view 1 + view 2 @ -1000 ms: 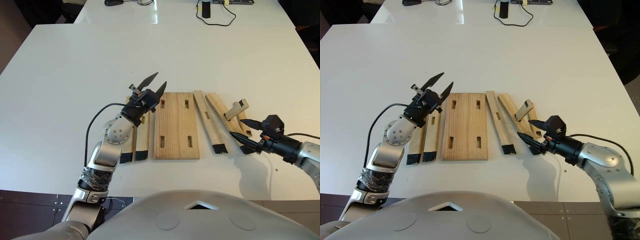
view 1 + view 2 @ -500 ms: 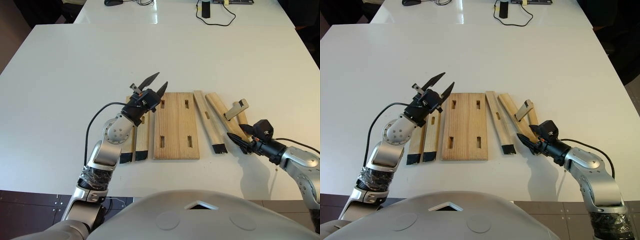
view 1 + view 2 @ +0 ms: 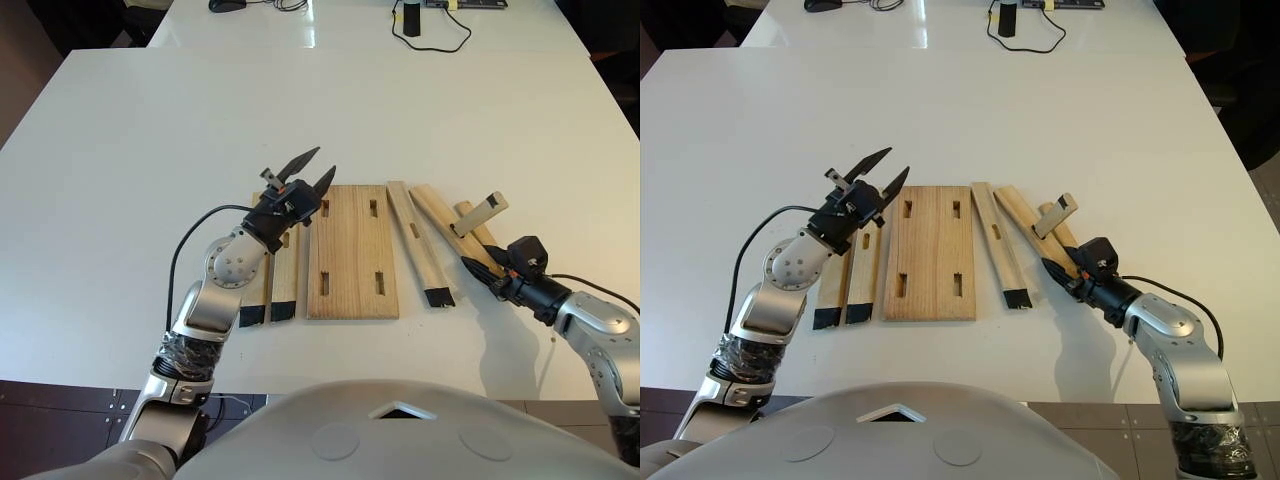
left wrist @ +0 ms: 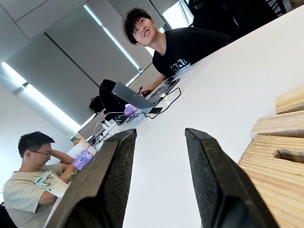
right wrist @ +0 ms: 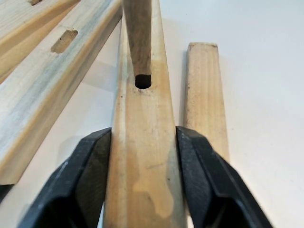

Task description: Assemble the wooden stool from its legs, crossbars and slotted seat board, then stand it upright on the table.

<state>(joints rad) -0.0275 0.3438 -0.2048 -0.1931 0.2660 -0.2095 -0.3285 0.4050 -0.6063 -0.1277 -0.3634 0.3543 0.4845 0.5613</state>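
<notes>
The slotted seat board (image 3: 350, 250) lies flat mid-table. Two legs (image 3: 272, 280) lie side by side along its left edge, and another leg (image 3: 420, 245) with a black foot lies on its right. My left gripper (image 3: 308, 170) hangs open above the board's far left corner, holding nothing. My right gripper (image 5: 145, 185) is shut on the near end of a leg (image 5: 142, 123) at the right, one finger (image 5: 90, 180) on each side. A short crossbar (image 3: 480, 212) sticks up from a hole in that leg. Another short wooden piece (image 5: 204, 95) lies beside it.
The white table (image 3: 150, 150) stretches wide to the left and far side. A black cable and small device (image 3: 415, 22) and a mouse (image 3: 228, 5) sit on the far table. The table's front edge runs just below my right arm.
My right gripper dropped, moved in onto the right-hand leg and shut on it. The crossbar stuck in that leg tipped up and slightly right. The left arm kept still.
</notes>
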